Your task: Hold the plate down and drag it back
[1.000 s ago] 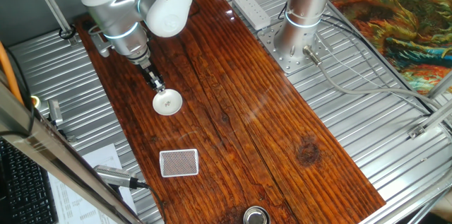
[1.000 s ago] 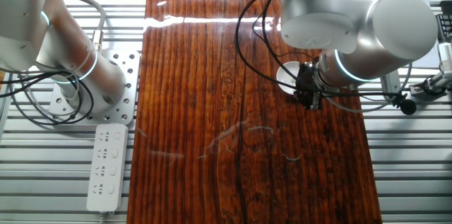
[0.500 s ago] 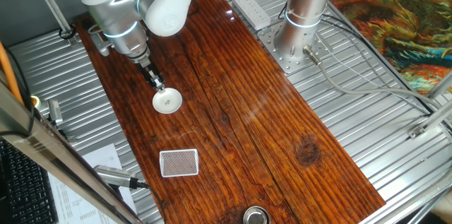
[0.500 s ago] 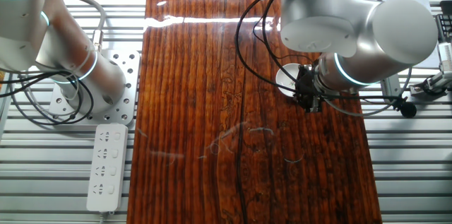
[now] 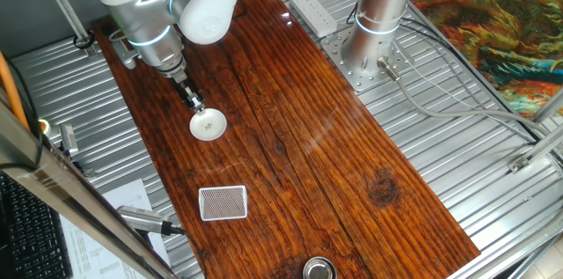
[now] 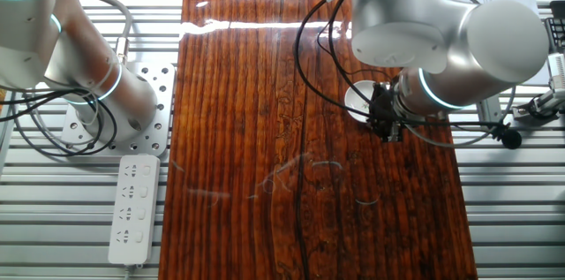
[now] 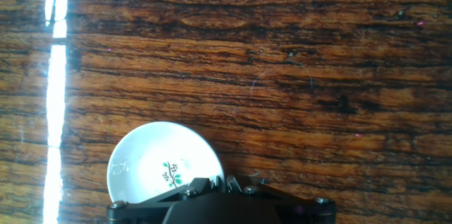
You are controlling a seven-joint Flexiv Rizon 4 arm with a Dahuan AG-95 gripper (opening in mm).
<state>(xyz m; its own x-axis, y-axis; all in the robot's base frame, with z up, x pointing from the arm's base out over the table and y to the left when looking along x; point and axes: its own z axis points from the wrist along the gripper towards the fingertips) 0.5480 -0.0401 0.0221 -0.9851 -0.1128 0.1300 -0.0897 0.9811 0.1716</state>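
The gripper [image 5: 197,104] is touching the far rim of the plate [image 5: 208,126], which is lying just ahead of nearly closed jaws, so pressing straight down firmly before dragging further looks wise to prevent tipping.

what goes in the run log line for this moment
phase: in contact | tool: at plate's rim, nearly closed | plate: flat on table, already shifted slightly

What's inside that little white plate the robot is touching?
The plate holds no food, only a small dark-green sprig painted at its centre and faint marks near its left rim. The gripper body covers its near edge in the hand view, so that part is unseen.
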